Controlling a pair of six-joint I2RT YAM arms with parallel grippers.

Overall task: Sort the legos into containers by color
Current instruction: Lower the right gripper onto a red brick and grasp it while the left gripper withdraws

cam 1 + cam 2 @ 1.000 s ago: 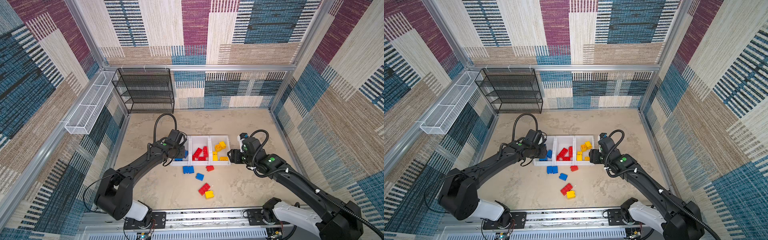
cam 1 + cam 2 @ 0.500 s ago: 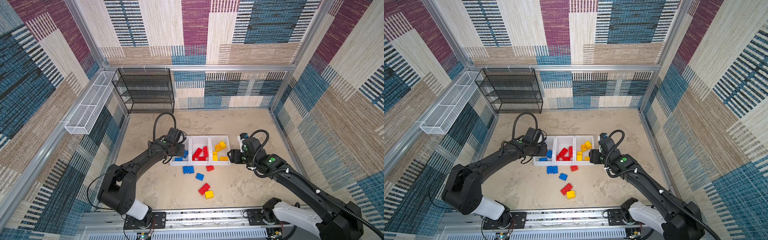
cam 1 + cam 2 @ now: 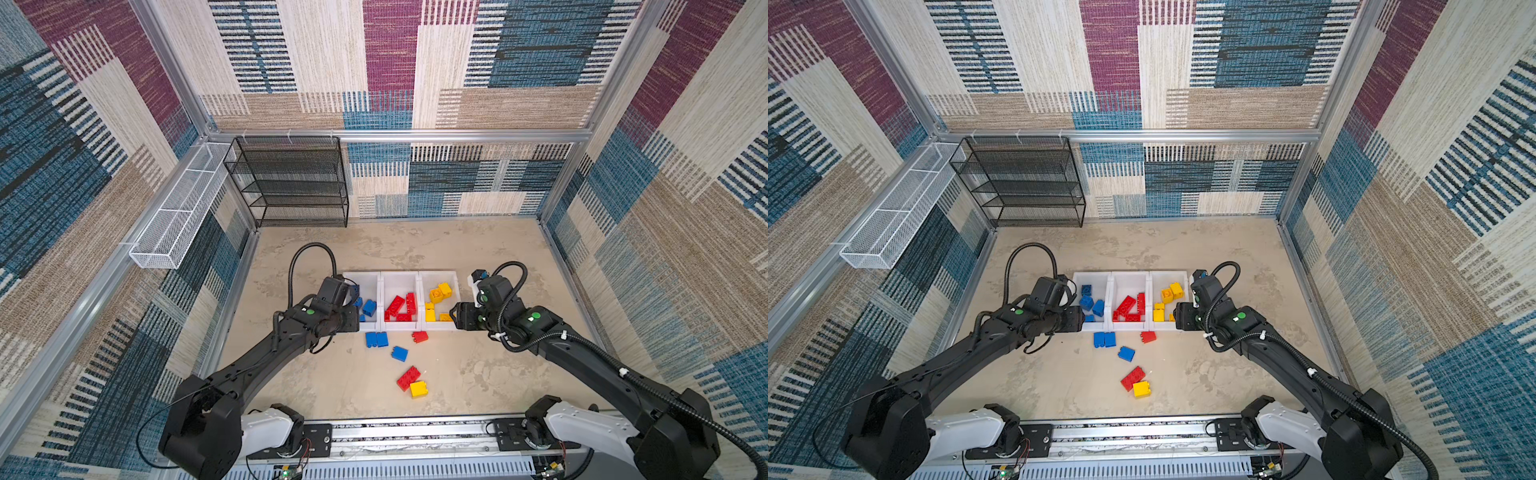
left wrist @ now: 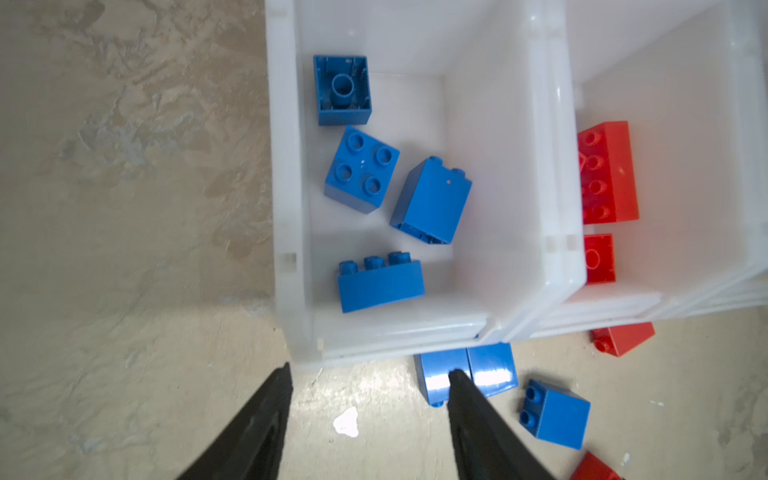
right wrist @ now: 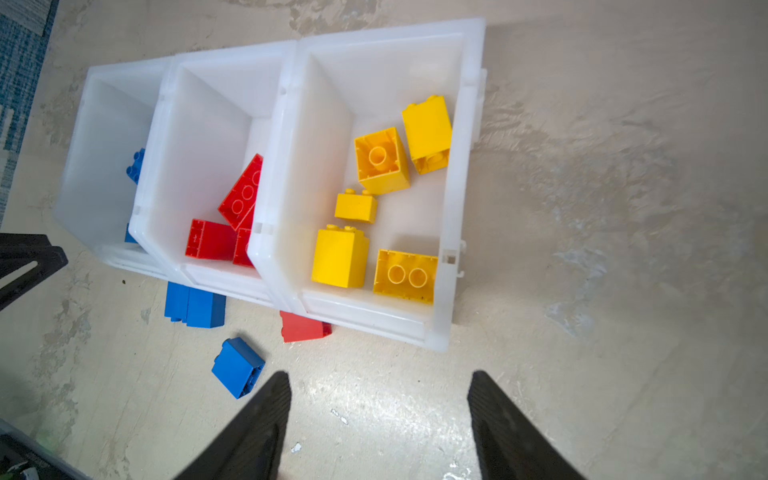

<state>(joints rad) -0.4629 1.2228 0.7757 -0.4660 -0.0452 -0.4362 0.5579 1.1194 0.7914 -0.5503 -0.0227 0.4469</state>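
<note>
Left wrist view shows the left gripper with its jaws apart and empty, just before the left bin, which holds four blue bricks. The right gripper also has its jaws apart, holding nothing, near the right bin with five yellow bricks; red bricks lie in the middle bin. In both top views loose bricks, blue, red and yellow, lie on the floor before the bins.

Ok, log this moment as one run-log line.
left pincer: open, empty, by blue-brick bin | right pincer: open, empty | loose bricks: blue, red, yellow
</note>
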